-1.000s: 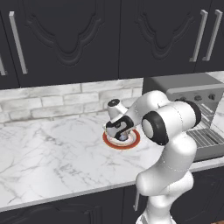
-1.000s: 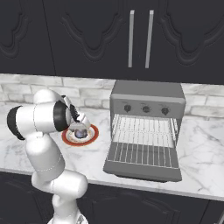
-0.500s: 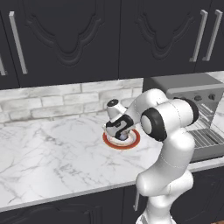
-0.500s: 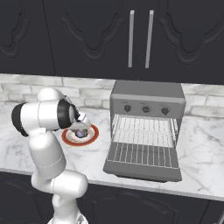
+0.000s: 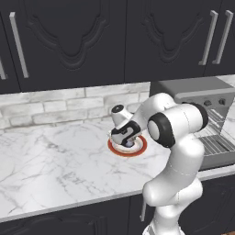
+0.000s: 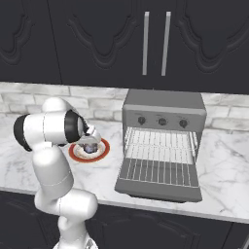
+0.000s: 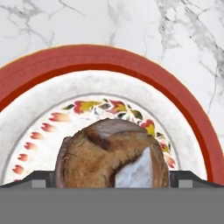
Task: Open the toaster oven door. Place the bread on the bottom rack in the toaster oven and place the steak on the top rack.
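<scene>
The bread (image 7: 105, 153), a brown crusty lump with a pale patch, lies on a red-rimmed patterned plate (image 7: 87, 57). My gripper (image 7: 113, 177) is open and straddles it, one dark fingertip (image 7: 41, 178) on each side of the bread. In the base views the hand (image 5: 123, 133) points down onto the plate (image 5: 140, 148). The grey toaster oven (image 6: 163, 109) stands to the right. Its door (image 6: 158, 181) lies folded down flat, showing wire racks (image 6: 160, 143) inside. The steak is hidden or out of view.
A marble counter (image 5: 55, 165) stretches left of the plate, backed by a pale brick wall (image 5: 50, 108). Dark cabinets (image 6: 97, 39) hang above. The folded-down oven door reaches to the counter's front edge.
The hand has dipped slightly toward the plate, around the bread. The oven and its door have not moved.
</scene>
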